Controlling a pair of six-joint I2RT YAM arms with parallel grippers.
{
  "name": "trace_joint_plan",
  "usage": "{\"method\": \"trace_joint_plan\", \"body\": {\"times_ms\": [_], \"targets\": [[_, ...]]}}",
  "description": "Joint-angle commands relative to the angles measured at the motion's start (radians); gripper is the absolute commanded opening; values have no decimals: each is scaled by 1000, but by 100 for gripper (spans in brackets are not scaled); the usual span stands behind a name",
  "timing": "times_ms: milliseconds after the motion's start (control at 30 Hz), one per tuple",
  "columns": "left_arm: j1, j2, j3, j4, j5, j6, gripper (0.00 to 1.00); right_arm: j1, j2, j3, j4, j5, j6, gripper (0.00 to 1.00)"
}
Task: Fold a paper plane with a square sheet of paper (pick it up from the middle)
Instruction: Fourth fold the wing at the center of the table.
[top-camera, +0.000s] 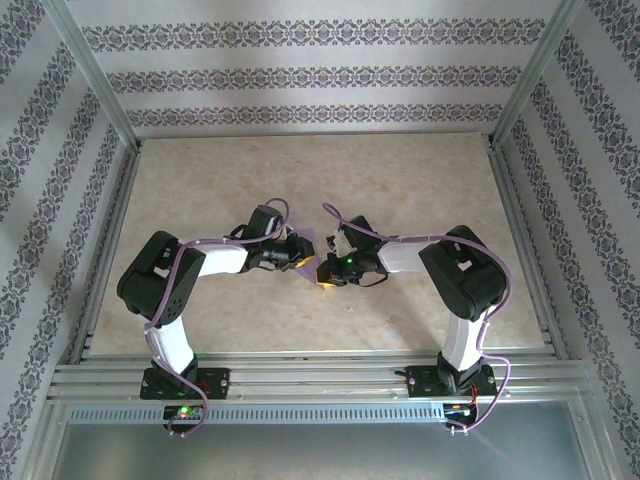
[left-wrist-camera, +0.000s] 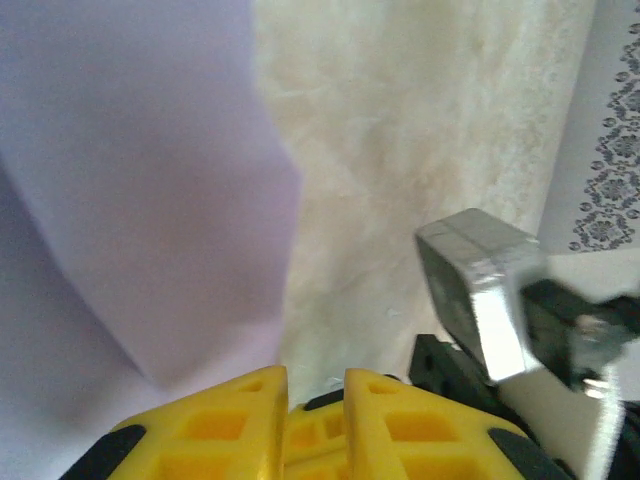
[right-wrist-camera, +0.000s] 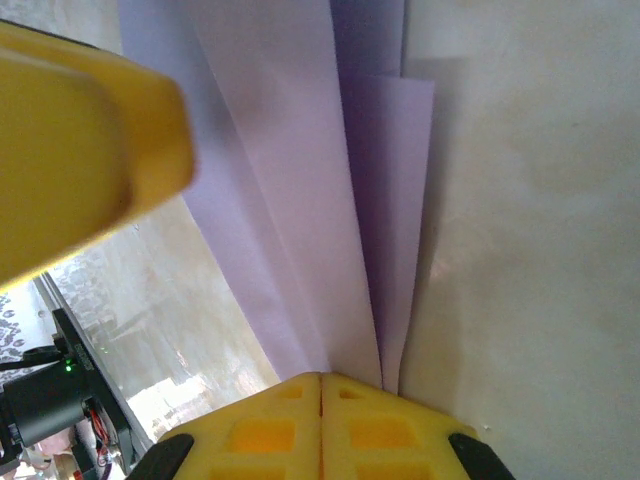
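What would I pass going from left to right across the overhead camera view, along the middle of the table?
left arm → folded lavender paper → right arm

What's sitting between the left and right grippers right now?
The folded lavender paper bridges the gap between the left gripper and the right gripper, seen in the top view. In the right wrist view, the right jaws are shut on its folded layers.
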Motion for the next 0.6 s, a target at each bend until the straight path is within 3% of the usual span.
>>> {"method": "trace_joint_plan", "body": {"times_ms": [0, 567], "targets": [[-10, -35, 19, -47, -1, 41, 23, -5, 25, -23, -9, 23, -5, 8], [-10, 69, 62, -102, -12, 99, 15, -11, 36, -3, -89, 67, -10, 6]]}}
